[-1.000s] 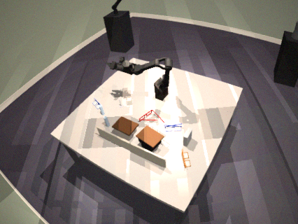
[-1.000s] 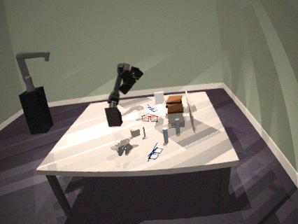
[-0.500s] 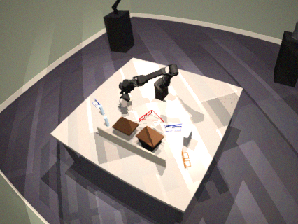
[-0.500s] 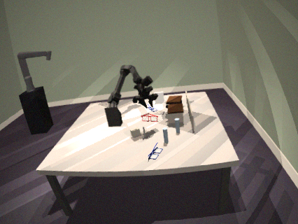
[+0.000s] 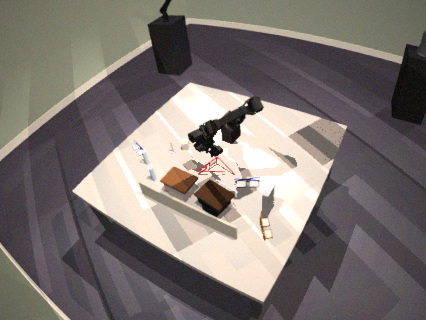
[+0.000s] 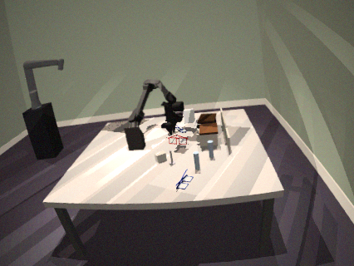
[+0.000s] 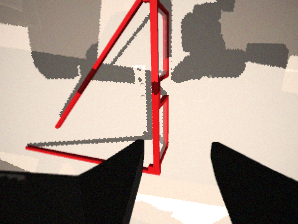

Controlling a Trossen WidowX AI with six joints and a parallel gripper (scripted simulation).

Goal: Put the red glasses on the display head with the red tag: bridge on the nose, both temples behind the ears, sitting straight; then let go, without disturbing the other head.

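Observation:
The red glasses (image 5: 226, 166) (image 7: 155, 120) (image 6: 178, 137) stand on the table with both temples unfolded; in the wrist view the front runs up and down, seen nearly edge-on, and the temples point left. My gripper (image 5: 216, 152) (image 6: 170, 132) (image 7: 177, 147) is partly open and empty above them. In the wrist view its left finger hides part of the lower temple, and the right finger is right of the front. Two display heads with brown tops, one (image 5: 179, 180) (image 6: 208, 128) and another (image 5: 214, 196) (image 6: 207, 118), stand side by side. No red tag can be made out.
A low wall (image 5: 187, 207) (image 6: 225, 130) runs behind the heads. Blue glasses (image 5: 247, 182) lie near the red ones; another blue pair (image 5: 138, 147) (image 6: 184, 181) lies beyond two pale blue cylinders (image 5: 152, 173) (image 6: 196, 161). Orange glasses (image 5: 266, 235), a small block (image 6: 160, 157) and a thin post (image 6: 171, 158) are also there.

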